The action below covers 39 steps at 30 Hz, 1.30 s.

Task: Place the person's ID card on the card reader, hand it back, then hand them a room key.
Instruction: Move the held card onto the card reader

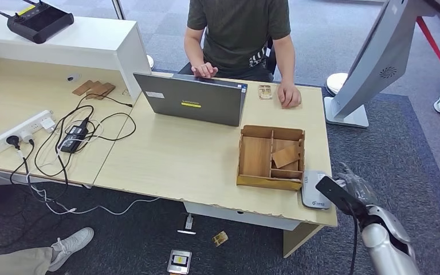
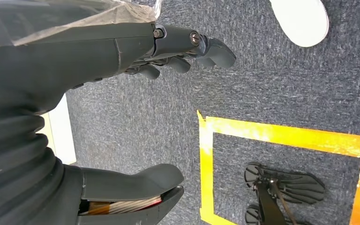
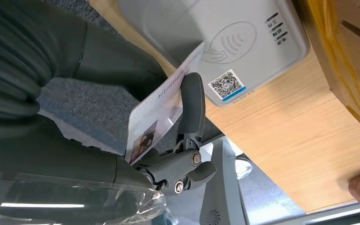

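Observation:
My right hand (image 1: 353,186) hovers at the table's near right corner, just over the grey card reader (image 1: 314,193). In the right wrist view the right hand (image 3: 187,136) pinches the ID card (image 3: 157,117) between thumb and fingers, its edge close to the card reader (image 3: 225,42); whether they touch I cannot tell. The open wooden box (image 1: 270,157) beside the reader holds a wooden key card (image 1: 286,154). My left hand (image 2: 122,51) hangs above the carpet, fingers apart, holding nothing. The person sits behind the laptop with a hand (image 1: 289,95) resting on the table.
A grey laptop (image 1: 197,100) stands open mid-table. A power strip (image 1: 20,129) with tangled cables lies at the left. A white kiosk (image 1: 372,69) stands off the right end. Yellow floor tape (image 2: 281,136) marks the carpet. Small items (image 1: 179,260) lie on the floor.

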Each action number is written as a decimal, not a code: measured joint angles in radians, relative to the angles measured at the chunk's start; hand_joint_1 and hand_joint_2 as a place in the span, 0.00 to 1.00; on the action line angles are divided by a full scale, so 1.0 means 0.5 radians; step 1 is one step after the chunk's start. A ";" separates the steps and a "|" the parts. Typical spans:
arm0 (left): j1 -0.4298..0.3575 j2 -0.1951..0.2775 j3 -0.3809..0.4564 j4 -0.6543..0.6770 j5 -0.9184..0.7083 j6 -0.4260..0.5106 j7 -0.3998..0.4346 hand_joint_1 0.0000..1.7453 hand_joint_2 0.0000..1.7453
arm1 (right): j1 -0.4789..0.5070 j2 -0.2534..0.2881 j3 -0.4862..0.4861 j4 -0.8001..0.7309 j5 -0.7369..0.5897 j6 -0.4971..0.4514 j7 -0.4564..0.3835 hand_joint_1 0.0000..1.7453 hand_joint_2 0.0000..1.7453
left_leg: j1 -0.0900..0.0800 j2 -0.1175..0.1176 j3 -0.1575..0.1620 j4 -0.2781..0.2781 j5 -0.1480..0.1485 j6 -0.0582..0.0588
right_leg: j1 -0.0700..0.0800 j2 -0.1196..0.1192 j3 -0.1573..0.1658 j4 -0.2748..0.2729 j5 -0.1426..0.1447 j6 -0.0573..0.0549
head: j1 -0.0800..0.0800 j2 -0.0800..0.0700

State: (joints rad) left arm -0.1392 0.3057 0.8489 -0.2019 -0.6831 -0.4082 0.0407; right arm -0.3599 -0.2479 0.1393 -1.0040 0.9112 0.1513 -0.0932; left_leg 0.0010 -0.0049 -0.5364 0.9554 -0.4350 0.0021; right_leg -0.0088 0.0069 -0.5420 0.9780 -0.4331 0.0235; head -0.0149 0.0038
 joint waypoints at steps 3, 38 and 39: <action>0.000 0.000 0.002 0.000 -0.006 -0.003 -0.004 0.00 1.00 | -0.023 0.002 0.008 0.037 -0.003 -0.002 0.001 1.00 1.00 | 0.000 0.000 0.001 0.000 0.000 0.000 | 0.000 0.000 0.000 0.000 0.000 0.000 | 0.000 0.000; -0.005 0.000 0.023 0.001 -0.168 -0.098 -0.151 0.00 1.00 | -0.596 -0.030 -0.067 -0.493 -0.186 -0.271 -0.188 1.00 1.00 | -0.002 0.001 -0.003 0.000 0.004 -0.005 | 0.000 0.002 -0.003 0.004 0.004 -0.004 | 0.000 0.000; -0.005 0.000 0.022 0.001 -0.195 -0.109 -0.168 0.00 1.00 | -0.682 -0.002 -0.051 -0.440 -0.178 -0.283 -0.228 1.00 1.00 | -0.002 0.001 -0.004 0.000 0.004 -0.006 | 0.001 0.002 -0.004 0.005 0.004 -0.005 | 0.000 0.000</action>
State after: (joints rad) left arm -0.1419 0.3055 0.8597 -0.2014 -0.7806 -0.4628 -0.0432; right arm -0.7008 -0.2488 0.1138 -1.2238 0.8221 0.0096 -0.2074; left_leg 0.0002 -0.0046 -0.5383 0.9553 -0.4328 -0.0007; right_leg -0.0085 0.0080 -0.5439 0.9803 -0.4309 0.0208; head -0.0148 0.0038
